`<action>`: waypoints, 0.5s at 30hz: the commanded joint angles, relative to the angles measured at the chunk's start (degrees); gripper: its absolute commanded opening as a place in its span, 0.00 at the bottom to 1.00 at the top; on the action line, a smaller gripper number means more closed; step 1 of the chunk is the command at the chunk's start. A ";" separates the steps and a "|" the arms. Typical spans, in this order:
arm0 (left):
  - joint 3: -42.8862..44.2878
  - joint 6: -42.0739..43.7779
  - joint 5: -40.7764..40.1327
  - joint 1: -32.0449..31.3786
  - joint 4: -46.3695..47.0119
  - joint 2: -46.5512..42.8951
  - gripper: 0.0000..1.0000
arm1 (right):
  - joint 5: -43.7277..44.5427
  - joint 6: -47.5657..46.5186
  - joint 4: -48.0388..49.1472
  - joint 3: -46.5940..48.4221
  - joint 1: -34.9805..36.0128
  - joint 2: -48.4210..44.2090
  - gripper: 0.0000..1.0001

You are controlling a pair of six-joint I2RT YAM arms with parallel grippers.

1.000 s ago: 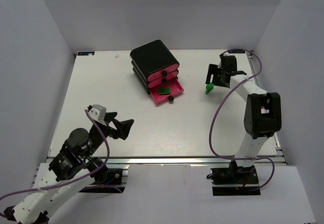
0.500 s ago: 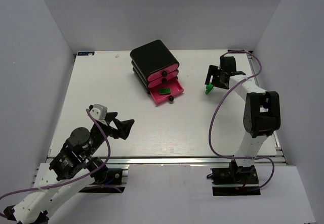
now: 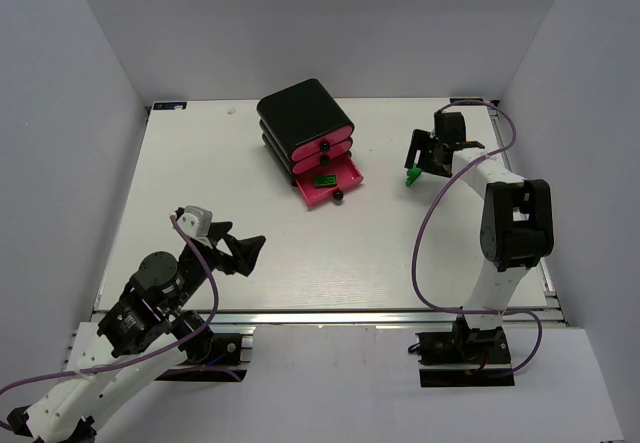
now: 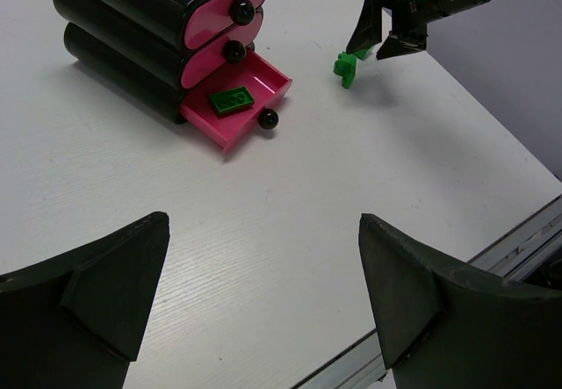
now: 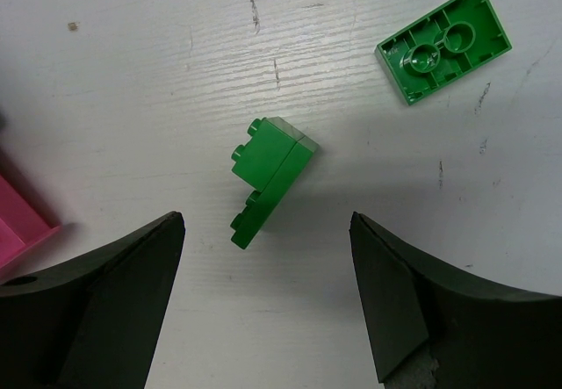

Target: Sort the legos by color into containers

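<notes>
Spanning view: white table (image 3: 200,183). Black cabinet (image 3: 300,111) at far centre, three pink drawers stacked; top two shut, bottom drawer (image 4: 261,77) pulled out, green plate (image 4: 231,99) lying flat inside. Right gripper (image 5: 265,222) at far right, hovering over table, jaws wide apart, nothing held. Left gripper (image 4: 262,231) near front left, above table, jaws wide apart, empty. Green brick (image 5: 268,178) on table, tilted, between right fingers, touching neither. Loose plate (image 5: 443,42), green, underside up, on table near brick.
</notes>
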 commanded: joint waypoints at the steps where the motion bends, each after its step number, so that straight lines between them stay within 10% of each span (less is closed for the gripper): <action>1: -0.53 0.15 0.47 -0.22 0.01 -0.08 0.98 | 1.33 0.38 0.31 0.76 0.09 0.49 0.81; 15: -0.62 0.32 0.91 -0.22 0.36 -0.35 0.98 | 2.03 -0.58 -0.04 1.11 0.36 1.28 0.81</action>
